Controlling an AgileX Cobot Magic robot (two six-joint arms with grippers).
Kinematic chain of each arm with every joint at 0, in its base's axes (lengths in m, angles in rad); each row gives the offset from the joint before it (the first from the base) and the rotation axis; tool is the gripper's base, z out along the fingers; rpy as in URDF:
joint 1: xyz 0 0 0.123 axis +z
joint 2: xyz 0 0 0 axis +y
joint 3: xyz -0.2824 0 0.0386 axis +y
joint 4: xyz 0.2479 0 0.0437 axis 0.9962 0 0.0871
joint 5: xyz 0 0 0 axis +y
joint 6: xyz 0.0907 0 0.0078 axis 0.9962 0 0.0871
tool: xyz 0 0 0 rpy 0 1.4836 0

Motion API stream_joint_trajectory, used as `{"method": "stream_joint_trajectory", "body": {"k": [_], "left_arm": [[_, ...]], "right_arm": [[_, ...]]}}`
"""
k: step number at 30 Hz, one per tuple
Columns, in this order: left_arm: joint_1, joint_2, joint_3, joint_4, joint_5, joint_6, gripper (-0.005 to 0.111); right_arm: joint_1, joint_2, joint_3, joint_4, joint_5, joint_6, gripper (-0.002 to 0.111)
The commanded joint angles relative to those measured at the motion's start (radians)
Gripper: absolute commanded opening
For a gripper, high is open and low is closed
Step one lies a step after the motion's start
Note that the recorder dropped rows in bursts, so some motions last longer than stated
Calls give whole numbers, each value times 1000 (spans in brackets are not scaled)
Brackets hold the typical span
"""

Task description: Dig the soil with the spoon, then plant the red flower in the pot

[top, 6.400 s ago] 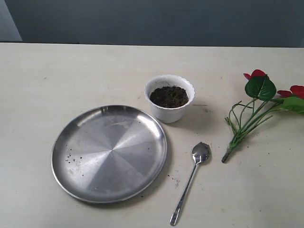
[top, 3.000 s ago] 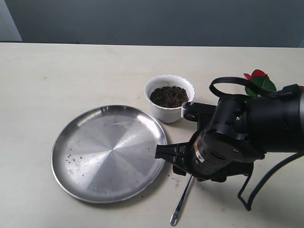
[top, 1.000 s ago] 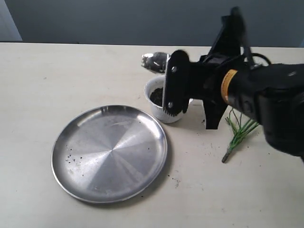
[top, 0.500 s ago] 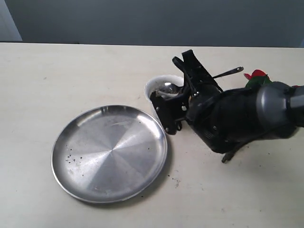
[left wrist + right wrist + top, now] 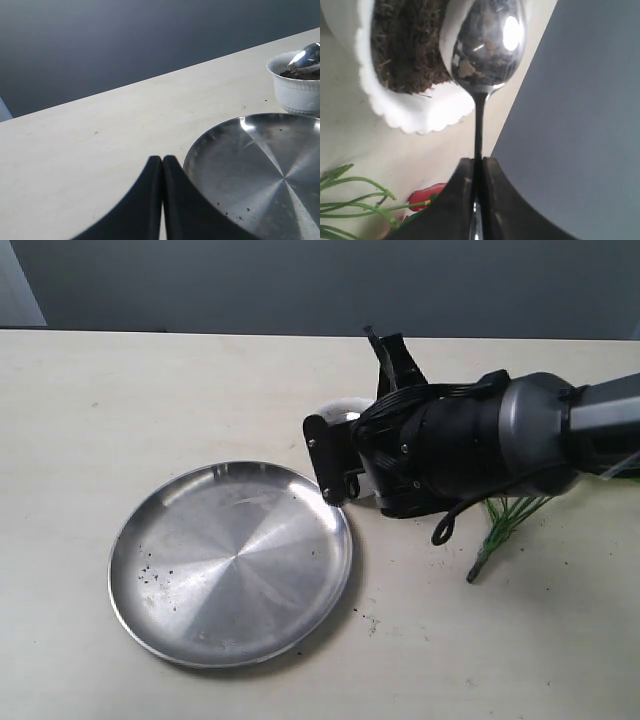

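Exterior view: my right arm covers most of the pot [image 5: 345, 408] at the centre of the frame, so only a sliver of its white rim shows. The steel plate [image 5: 230, 562] lies at lower left, holding a few dark crumbs. Green stems of the flower [image 5: 500, 525] poke out at right.

Left wrist view: my left gripper [image 5: 162, 200] has its fingers pressed together on nothing, low in the frame beside the plate [image 5: 260, 175]. The pot [image 5: 296, 82], at upper right, holds soil [image 5: 302, 74] with the spoon [image 5: 306, 55] over it.

Right wrist view: my right gripper [image 5: 477, 200] is clamped on the spoon [image 5: 487, 47] handle, the bowl hanging over the pot's [image 5: 415, 112] rim and soil [image 5: 405, 45]. A red bloom [image 5: 427, 194] lies at lower left.
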Motion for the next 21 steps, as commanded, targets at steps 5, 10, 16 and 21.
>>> {"method": "stream_joint_trajectory", "body": {"k": [5, 10, 16, 21], "left_arm": [[-5, -1, -2, -8, -13, -2, 0], [-5, -1, -2, -8, -13, -2, 0], [-5, -1, -2, -8, -13, -2, 0], [-5, -1, -2, -8, -13, -2, 0]], "right_arm": [[1, 21, -10, -28, 202, 43, -1], [26, -44, -10, 29, 171, 97, -1], [17, -56, -10, 160, -22, 85, -1], [12, -24, -10, 151, 133, 171, -1]]}}
